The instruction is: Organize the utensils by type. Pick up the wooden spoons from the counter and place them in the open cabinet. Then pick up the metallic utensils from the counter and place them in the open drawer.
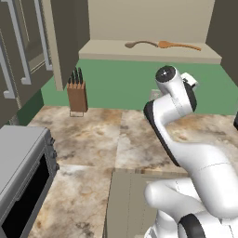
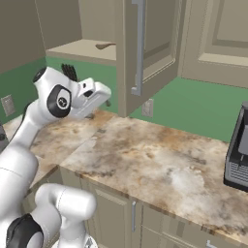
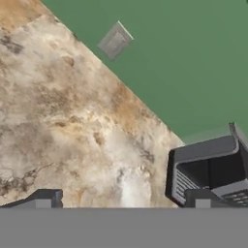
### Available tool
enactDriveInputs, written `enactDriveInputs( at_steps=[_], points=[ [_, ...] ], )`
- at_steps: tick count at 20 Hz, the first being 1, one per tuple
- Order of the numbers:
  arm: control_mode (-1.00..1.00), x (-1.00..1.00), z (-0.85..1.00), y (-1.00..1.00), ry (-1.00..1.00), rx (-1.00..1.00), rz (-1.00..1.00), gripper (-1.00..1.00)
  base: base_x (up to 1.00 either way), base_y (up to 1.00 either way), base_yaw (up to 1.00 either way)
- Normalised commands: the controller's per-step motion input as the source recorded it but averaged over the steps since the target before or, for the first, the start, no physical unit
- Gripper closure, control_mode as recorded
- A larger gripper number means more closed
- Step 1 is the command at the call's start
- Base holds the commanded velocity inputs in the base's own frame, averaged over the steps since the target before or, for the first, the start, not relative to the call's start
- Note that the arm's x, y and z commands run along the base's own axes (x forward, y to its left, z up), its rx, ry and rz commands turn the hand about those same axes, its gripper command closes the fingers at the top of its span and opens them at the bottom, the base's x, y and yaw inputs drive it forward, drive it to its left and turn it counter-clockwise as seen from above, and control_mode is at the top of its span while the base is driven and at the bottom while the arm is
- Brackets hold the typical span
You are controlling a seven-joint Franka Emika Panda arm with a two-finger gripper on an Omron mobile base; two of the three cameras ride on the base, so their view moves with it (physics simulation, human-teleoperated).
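- The tool (image 3: 122, 199) stood wide open with nothing between its fingers; its two dark tips sat at the lower left and lower right of the hand view.
- In the right base view the tool (image 2: 99, 99) hung at centre left, above the table (image 2: 160, 160) and touching nothing.
- Below the tool lay bare marbled stone, with a green wall (image 3: 184, 58) behind it at the upper right of the hand view.
- A grey wall socket (image 3: 115, 41) sat on that wall near the top of the hand view.
- A dark grey appliance (image 3: 208, 169) stood on the table at the lower right of the hand view, against the wall.
- Two wooden spoons (image 1: 162, 45) lay on the shelf of the open cabinet (image 1: 139, 53), at the top of the left base view.
- A knife block (image 1: 77, 93) stood on the table at the upper left, near the wall.
- A grey oven (image 1: 21, 172) filled the lower left corner.
- An open drawer (image 1: 125, 204) showed at the bottom centre, beside the arm.
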Motion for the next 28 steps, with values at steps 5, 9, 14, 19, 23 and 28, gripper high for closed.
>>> enactDriveInputs(
  at_steps=[5, 9, 14, 19, 23, 28],
  points=[
    [-1.00, -0.12, -0.57, 0.10, 0.00, 0.28, -0.14, -1.00, 0.00, 0.00, 0.00],
    [-1.00, 0.00, -0.47, 0.08, 0.01, 0.27, -0.15, -1.00, 0.00, 0.00, 0.00],
    [-1.00, -0.02, -0.39, 0.07, -0.02, 0.23, -0.02, -1.00, 0.00, 0.00, 0.00],
    [-1.00, 0.00, -0.01, 0.00, 0.00, 0.00, 0.00, -1.00, 0.00, 0.00, 0.00],
    [1.00, -0.02, -0.01, 0.00, 0.00, 0.00, 0.00, -1.00, -0.02, 0.00, 0.00],
    [1.00, 0.00, 0.00, 0.00, 0.00, 0.00, 0.00, -1.00, -0.02, -0.01, 0.00]
  ],
)
